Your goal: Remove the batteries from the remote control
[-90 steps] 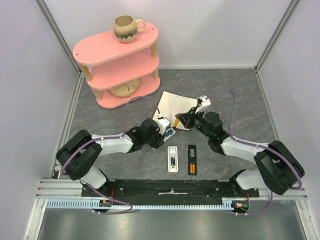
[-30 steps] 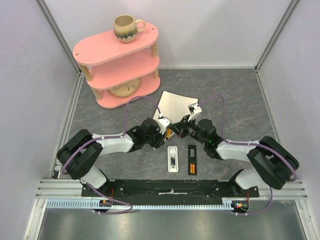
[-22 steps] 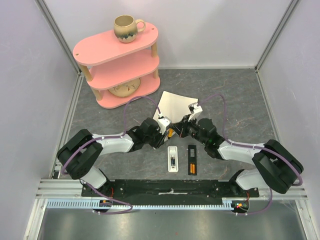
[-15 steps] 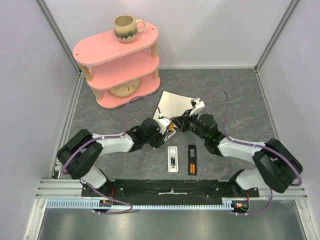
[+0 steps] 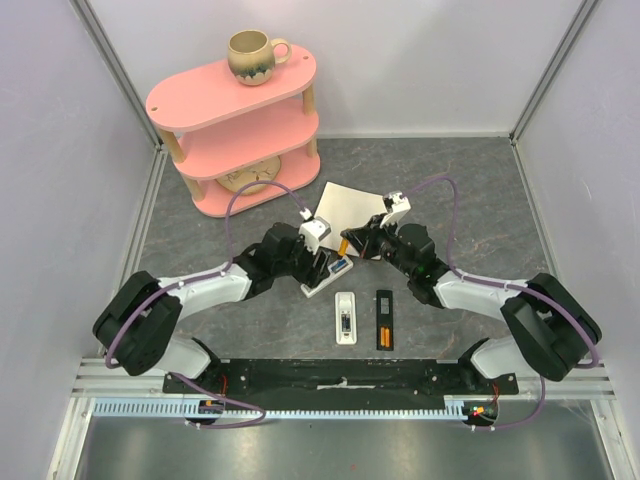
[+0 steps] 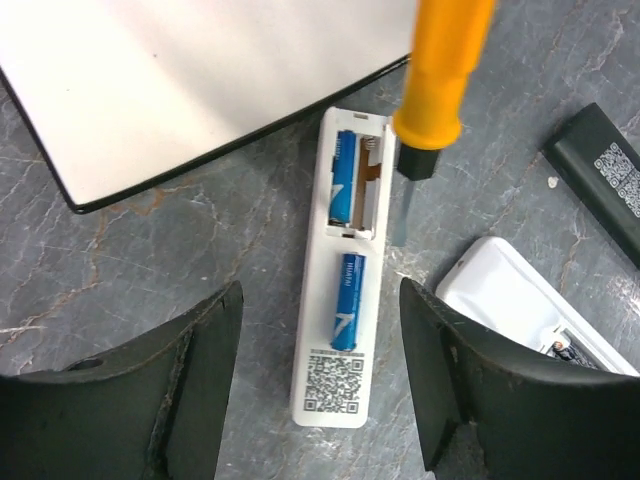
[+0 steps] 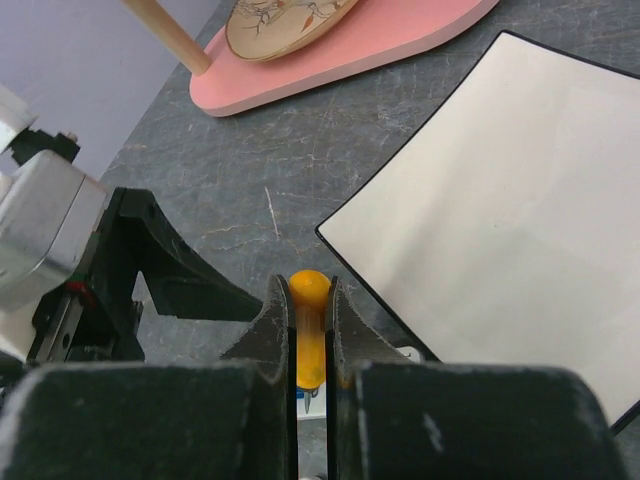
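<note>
Blue batteries (image 6: 347,313) lie lengthwise along the remote (image 6: 318,290) — left fingers (image 6: 200,380) apart, right fingers (image 7: 270,340) clamping screwdriver (image 7: 309,290).

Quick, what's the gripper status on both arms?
The left gripper is open, holding nothing.
The right gripper is shut on the screwdriver.

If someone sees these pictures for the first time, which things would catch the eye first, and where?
Probably the orange screwdriver, clamped in the right gripper, its metal tip beside the open compartment of the white remote mid-table. One blue battery sits in that compartment and a second blue battery lies on the remote's back, under the open left gripper. At the table's far left stands a pink shelf with a mug on top.
</note>
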Robot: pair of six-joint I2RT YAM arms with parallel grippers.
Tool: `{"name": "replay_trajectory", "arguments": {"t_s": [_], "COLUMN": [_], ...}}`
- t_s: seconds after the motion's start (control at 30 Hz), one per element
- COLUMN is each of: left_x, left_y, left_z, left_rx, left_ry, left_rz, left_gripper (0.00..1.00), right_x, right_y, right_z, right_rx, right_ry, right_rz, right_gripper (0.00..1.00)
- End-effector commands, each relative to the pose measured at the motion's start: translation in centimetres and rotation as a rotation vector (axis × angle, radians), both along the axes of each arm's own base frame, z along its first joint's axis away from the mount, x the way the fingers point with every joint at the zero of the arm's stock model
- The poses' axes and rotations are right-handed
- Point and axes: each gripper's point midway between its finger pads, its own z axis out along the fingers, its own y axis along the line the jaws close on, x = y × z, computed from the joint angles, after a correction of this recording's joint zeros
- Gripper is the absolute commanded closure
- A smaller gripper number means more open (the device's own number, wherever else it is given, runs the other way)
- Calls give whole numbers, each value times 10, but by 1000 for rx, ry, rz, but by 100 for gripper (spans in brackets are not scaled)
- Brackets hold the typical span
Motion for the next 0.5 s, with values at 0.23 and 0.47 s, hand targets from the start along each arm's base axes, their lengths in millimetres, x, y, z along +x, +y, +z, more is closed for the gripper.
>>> {"name": "replay_trajectory", "arguments": {"t_s": [0.23, 0.47], "left_x": [4, 6], "left_y": [-10, -6], "left_z": [2, -11], "left_rx": [-61, -18], "left_ry": [55, 82], "left_rz": [-54, -31], "left_gripper": [34, 40], "right_x": [9, 10], "right_y": [-11, -14], "right_z": [34, 32], "right_rx": [39, 47], "right_ry": [-79, -76], "right_rz": [-29, -28], "right_gripper": [100, 100]}}
